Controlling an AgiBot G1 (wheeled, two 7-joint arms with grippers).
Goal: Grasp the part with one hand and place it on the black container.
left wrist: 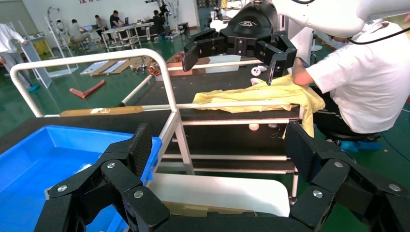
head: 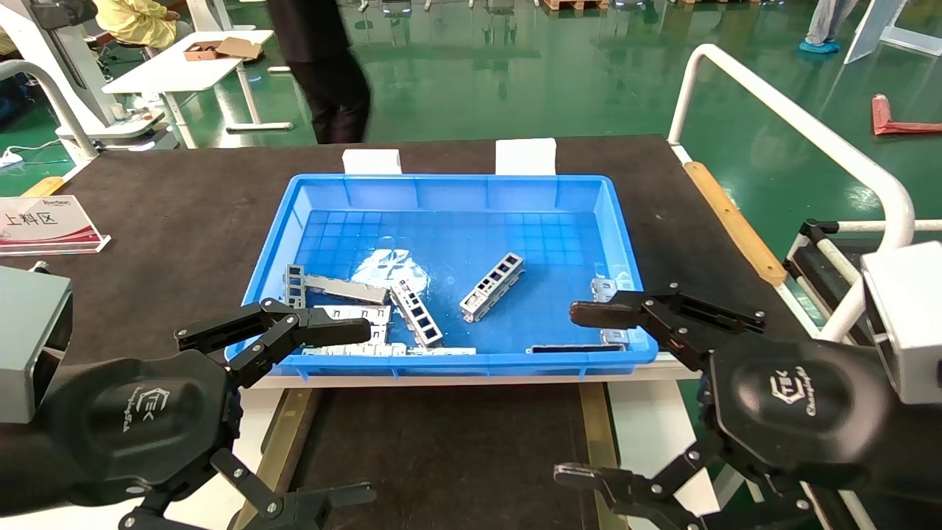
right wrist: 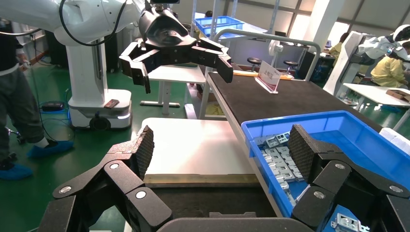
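While both arms hang low at the near edge of the scene, neither holds anything. Left gripper (head: 324, 412) sits near-left w/ fingers spread wide, upper finger over the near-left corner of the blue bin (head: 452, 190), lower finger down by the black container (head: 441, 442). Right gripper (head: 589, 397) mirrors it near-right, fingers also wide apart, upper tip over the bin's near-right corner, lower tip above the container's right side. Black container lies closest, just below the bin's front wall, w/ brownish-gold rails (head: 283, 434) on its sides; nothing visible on its felt. Part (head: 493, 285) lies inside the bin, approx. center-right, angled, well apart from both grippers. A second ladder-like bar (head: 416, 313) lies left of it, flat grey strips (head: 346, 288) further left. Beyond the bin: dark table (head: 184, 213), sign (head: 44, 224) at far left, person (head: 324, 66) standing behind.
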